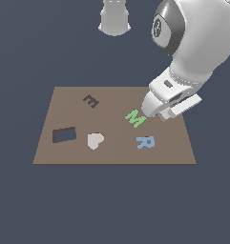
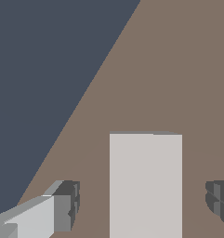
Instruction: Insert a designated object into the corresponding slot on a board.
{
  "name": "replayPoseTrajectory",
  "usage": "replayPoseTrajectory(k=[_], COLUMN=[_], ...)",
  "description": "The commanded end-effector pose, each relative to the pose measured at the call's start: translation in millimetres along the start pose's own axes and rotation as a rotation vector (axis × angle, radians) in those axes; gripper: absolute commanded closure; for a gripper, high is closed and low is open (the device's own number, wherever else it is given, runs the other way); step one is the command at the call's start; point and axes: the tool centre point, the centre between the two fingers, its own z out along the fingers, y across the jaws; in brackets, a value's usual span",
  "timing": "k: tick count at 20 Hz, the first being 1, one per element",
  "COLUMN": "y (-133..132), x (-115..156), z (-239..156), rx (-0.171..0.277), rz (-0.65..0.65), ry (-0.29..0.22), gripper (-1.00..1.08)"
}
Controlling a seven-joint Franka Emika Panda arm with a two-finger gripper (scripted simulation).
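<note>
Gripper [image 2: 143, 204] spread; 2 fingers [image 2: 62, 211] flank grey block [image 2: 145, 186], gaps either side, no contact. Block lies on board [image 1: 111, 95] near green M [image 1: 135, 117], well apart from slot [image 1: 65, 135].

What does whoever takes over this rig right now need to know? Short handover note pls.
Gripper: open, fingers on either side of the grey block, not closed on it; visible gaps on both sides in the wrist view.
Block: lies on the brown board, near the edge at the exterior view's right, mostly hidden under the hand there, beside the green M.
Slot: empty rectangular cut-out near the opposite edge of the board, next to the whitish heart.
Done: gripper lined up over the block.
Left: close on the block, lift, carry it across to the slot, insert.
</note>
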Motion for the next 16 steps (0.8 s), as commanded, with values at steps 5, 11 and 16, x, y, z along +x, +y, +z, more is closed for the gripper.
replayPoseTrajectory(k=[5, 11, 16], y=[1.0, 1.0, 1.0], x=[-0.8, -0.8, -0.8], z=[16.0, 16.4, 16.4], rx=[0.0, 0.0, 0.0], rz=[0.002, 0.002, 0.002], ry=[-0.001, -0.001, -0.001], gripper=[-0.92, 1.08, 1.08])
